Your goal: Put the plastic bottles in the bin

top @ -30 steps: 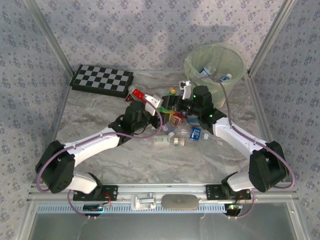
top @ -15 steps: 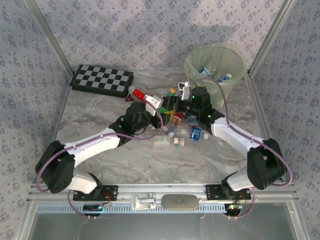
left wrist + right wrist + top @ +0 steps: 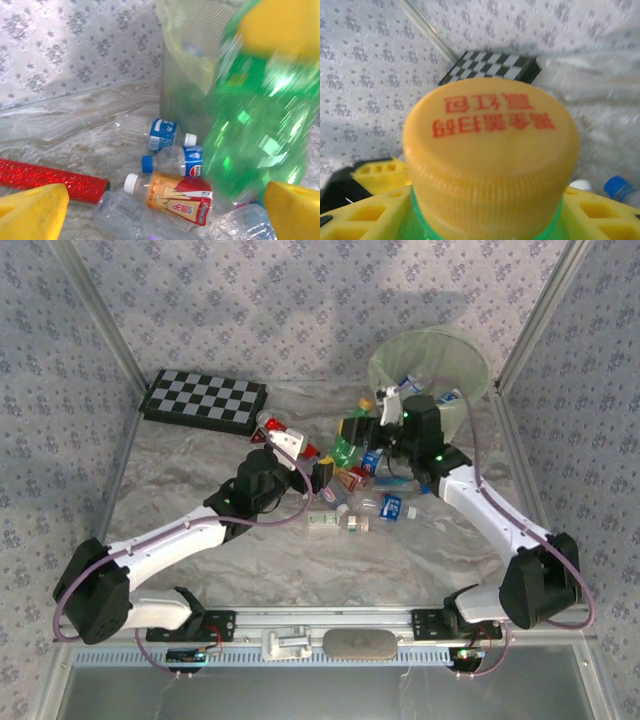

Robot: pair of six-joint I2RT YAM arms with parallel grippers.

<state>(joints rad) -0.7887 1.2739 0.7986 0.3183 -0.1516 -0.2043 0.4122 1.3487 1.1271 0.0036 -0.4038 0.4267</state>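
While my right tool (image 3: pixel 358 430) (image 3: pixel 490 207) pinches the green bottle (image 3: pixel 343 448) (image 3: pixel 250 125) at the neck, just under its ribbed yellow cap (image 3: pixel 490 150) with red printed characters, I've got it up off the desk (image 3: pixel 180 470), just left of the bin (image 3: pixel 470 365) (image 3: pixel 185 90). My left tool (image 3: pixel 322 475) (image 3: pixel 162 215) is spread wide, facing clear blue-labelled bottles (image 3: pixel 162 135) and the orange-labelled bottle (image 3: pixel 180 197) lying on the desk near the bin.
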